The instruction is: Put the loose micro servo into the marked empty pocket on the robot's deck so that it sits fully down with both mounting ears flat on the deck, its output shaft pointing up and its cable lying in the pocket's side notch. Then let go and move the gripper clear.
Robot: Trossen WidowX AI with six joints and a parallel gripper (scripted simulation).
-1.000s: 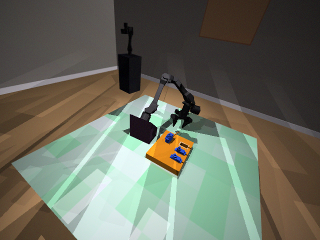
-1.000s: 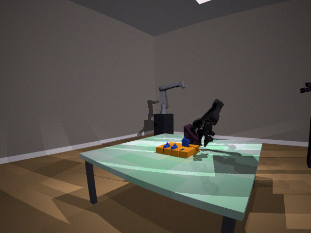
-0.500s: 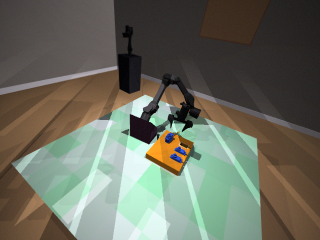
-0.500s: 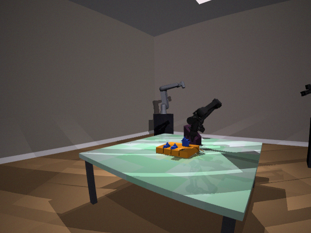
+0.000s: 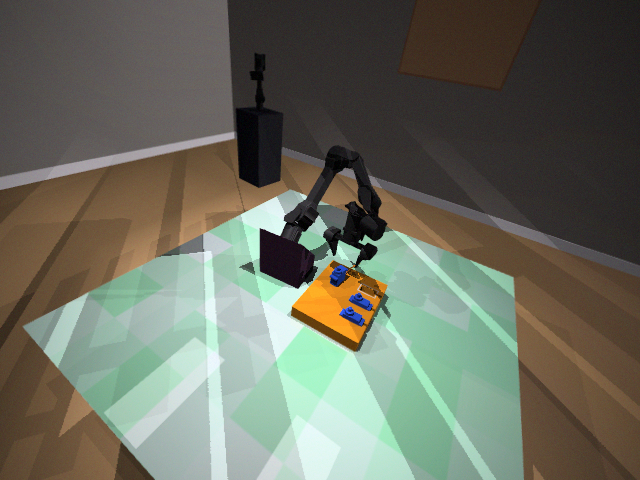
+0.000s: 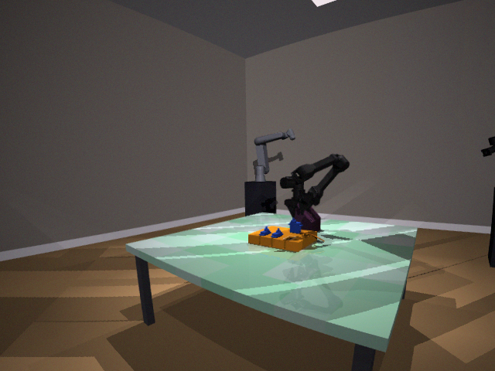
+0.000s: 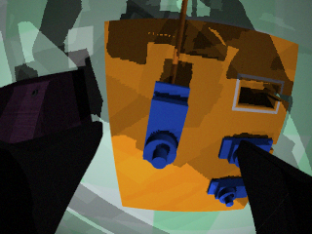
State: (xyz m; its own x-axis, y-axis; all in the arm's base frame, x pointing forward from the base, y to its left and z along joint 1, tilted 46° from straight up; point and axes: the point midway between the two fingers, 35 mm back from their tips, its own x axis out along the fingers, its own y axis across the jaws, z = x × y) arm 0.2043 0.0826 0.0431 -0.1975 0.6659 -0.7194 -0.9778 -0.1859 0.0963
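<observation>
The loose blue micro servo rests on the orange deck, standing higher than the seated servos. Its shaft points up, and its orange cable runs off over the deck edge, towards the top of the wrist view. The white-outlined pocket is empty, to the right of the servo in the wrist view. My gripper is wide open and empty above the deck. In the wrist view its fingers are on either side of the loose servo, not touching it.
Two seated blue servos sit in a row with the pocket; the right finger partly hides them in the wrist view. A dark purple block stands by the arm's base, close to the deck. The deck lies on the green table.
</observation>
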